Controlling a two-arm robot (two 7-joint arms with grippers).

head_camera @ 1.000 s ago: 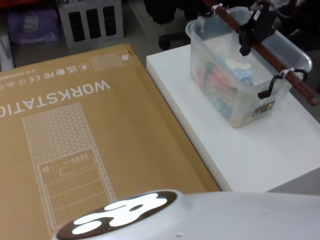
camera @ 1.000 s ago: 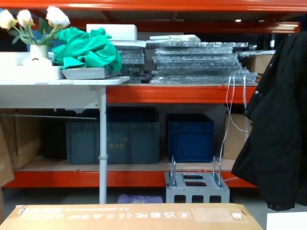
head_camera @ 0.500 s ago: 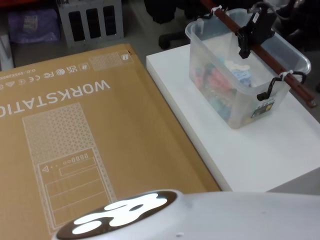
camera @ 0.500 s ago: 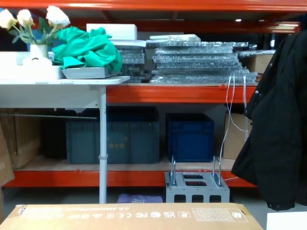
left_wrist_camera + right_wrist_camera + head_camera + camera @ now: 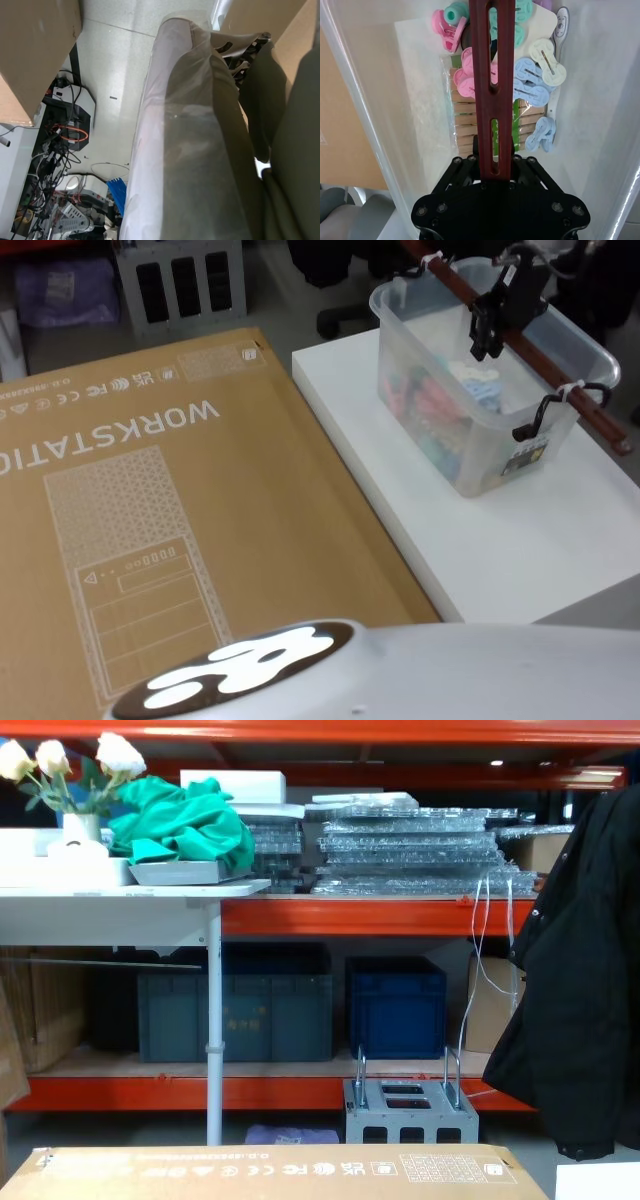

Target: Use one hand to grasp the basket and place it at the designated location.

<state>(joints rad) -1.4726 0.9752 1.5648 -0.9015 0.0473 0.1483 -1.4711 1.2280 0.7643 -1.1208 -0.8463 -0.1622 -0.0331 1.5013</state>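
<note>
The basket (image 5: 440, 430) is a translucent milky tub over the far part of the white table (image 5: 500, 550), in the head view at the upper right. A dark red bar (image 5: 540, 355) lies across its rim, tied on with black hooks. My right gripper (image 5: 492, 312) is starting to open around this bar near its middle. In the right wrist view the fingers (image 5: 476, 157) are loosening around the slotted bar (image 5: 492, 75), and pastel pegs (image 5: 540, 65) and wooden clothespins lie in the tub below. I cannot tell whether the tub's bottom touches the table. My left gripper (image 5: 240, 47) hangs parked beside the body.
A large cardboard box (image 5: 150, 520) printed WORKSTATION lies flat to the left of the table, close to its edge. A grey metal block with loop handles (image 5: 405, 1110), blue crates (image 5: 395, 1005) and orange racking stand beyond. A black coat (image 5: 580, 990) hangs at the right.
The right gripper has started to open around the bar. Nothing else has moved.
</note>
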